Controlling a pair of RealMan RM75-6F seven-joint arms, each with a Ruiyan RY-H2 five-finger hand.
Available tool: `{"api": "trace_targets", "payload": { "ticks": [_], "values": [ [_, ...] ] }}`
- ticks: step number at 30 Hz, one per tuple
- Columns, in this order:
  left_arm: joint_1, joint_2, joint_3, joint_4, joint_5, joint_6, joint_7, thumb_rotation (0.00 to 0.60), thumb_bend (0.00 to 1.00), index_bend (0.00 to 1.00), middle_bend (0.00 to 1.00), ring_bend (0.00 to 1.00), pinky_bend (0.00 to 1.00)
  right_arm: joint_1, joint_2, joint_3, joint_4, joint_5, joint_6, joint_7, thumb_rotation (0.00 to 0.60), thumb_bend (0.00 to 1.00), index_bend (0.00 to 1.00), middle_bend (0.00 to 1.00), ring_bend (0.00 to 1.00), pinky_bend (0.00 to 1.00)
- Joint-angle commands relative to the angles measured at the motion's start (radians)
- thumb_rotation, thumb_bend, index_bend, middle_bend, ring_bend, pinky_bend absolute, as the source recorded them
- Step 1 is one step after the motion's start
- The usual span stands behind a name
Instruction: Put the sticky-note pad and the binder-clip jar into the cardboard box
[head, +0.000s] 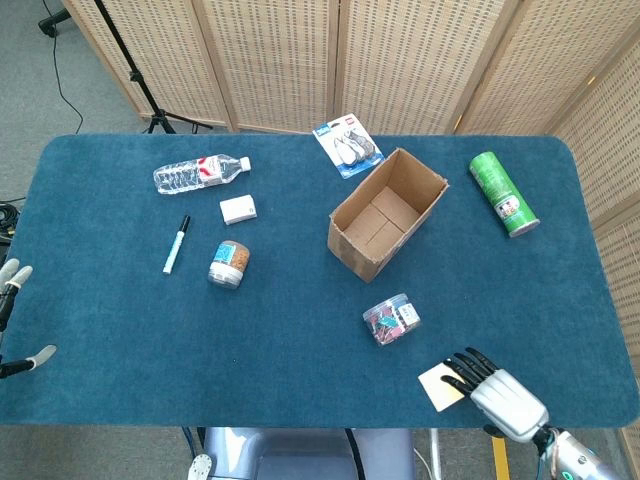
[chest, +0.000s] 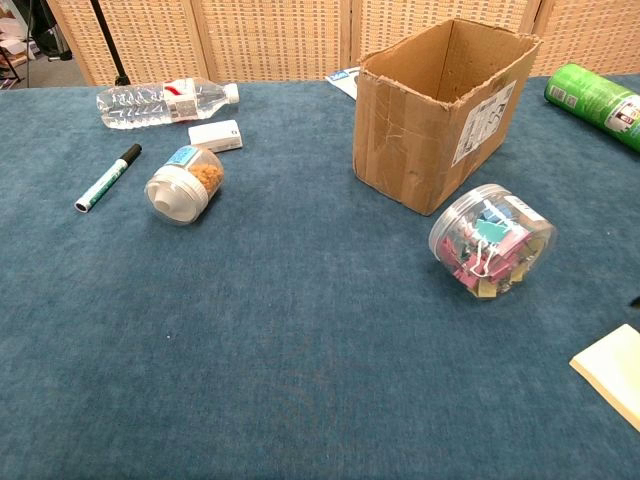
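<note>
- Left hand just off the table's left edge, only pale fingertips showing, spread apart and holding nothing.
- Blue table with broad bare cloth along the near left and centre, free room for an arm.
- Water bottle lying on its side near the far left, red label band, print too small to read.
- Marker lying near the bottle, black cap toward the far edge; small white box just beside it to the right.
- Snack jar on its side, blue sticker, text unreadable.
- Blister pack at the far edge, touching or almost touching the box's far corner.
- Cardboard box upright and open at the top, long axis running diagonally from near left to far right; white printed label on its side in the chest view, too small to read.
- Binder-clip jar on its side just in front of the box, apart from it, lid end facing far left, long axis roughly crosswise.
- Sticky-note pad flat near the front edge, rotated as a diamond.
- Right hand at the pad's right corner, dark fingers spread over it, nothing gripped; contact with the pad unclear.
- Green can lying far right, long axis diagonal, label illegible.
</note>
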Motion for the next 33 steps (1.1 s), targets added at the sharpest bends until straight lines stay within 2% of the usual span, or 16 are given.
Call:
{"api": "trace_targets", "payload": {
  "ticks": [1, 8, 19, 22, 24, 27, 30, 33],
  "values": [
    [-0.003, 0.001, -0.001, 0.0, -0.005, -0.006, -0.001, 0.6, 0.0, 0.0, 0.0, 0.0, 0.0, 0.029, -0.023, 0.016, -0.033, 0.032, -0.053, -0.046, 0.6, 0.0, 0.16, 0.1, 0.0, 0.0],
    [-0.006, 0.003, -0.001, -0.002, -0.01, -0.016, -0.002, 0.6, 0.0, 0.0, 0.0, 0.0, 0.0, 0.061, -0.05, 0.039, -0.055, 0.087, -0.125, -0.109, 0.6, 0.0, 0.16, 0.1, 0.0, 0.0],
    [-0.009, 0.007, -0.003, -0.001, -0.015, -0.023, -0.011, 0.6, 0.0, 0.0, 0.0, 0.0, 0.0, 0.081, -0.085, 0.033, -0.045, 0.149, -0.189, -0.158, 0.6, 0.0, 0.19, 0.12, 0.0, 0.0],
    [-0.01, 0.006, -0.004, -0.001, -0.016, -0.023, -0.011, 0.6, 0.0, 0.0, 0.0, 0.0, 0.0, 0.085, -0.104, 0.03, -0.024, 0.153, -0.191, -0.158, 0.6, 0.0, 0.29, 0.2, 0.06, 0.03],
    [-0.01, 0.006, -0.005, -0.001, -0.017, -0.024, -0.01, 0.6, 0.0, 0.0, 0.0, 0.0, 0.0, 0.085, -0.118, 0.03, -0.01, 0.151, -0.181, -0.152, 0.6, 0.0, 0.42, 0.33, 0.17, 0.11],
    [-0.012, 0.005, -0.004, -0.001, -0.019, -0.028, -0.006, 0.6, 0.0, 0.0, 0.0, 0.0, 0.0, 0.082, -0.146, 0.03, 0.029, 0.133, -0.139, -0.134, 0.6, 0.03, 0.55, 0.48, 0.31, 0.23],
    [-0.015, 0.004, -0.003, -0.002, -0.019, -0.034, -0.001, 0.6, 0.0, 0.0, 0.0, 0.0, 0.0, 0.078, -0.174, 0.027, 0.078, 0.114, -0.097, -0.104, 0.6, 0.09, 0.59, 0.54, 0.36, 0.29],
    [-0.016, 0.003, -0.003, -0.003, -0.02, -0.037, 0.002, 0.6, 0.0, 0.0, 0.0, 0.0, 0.0, 0.077, -0.179, 0.018, 0.103, 0.098, -0.061, -0.061, 0.6, 0.16, 0.62, 0.56, 0.39, 0.31]
  ]
}}
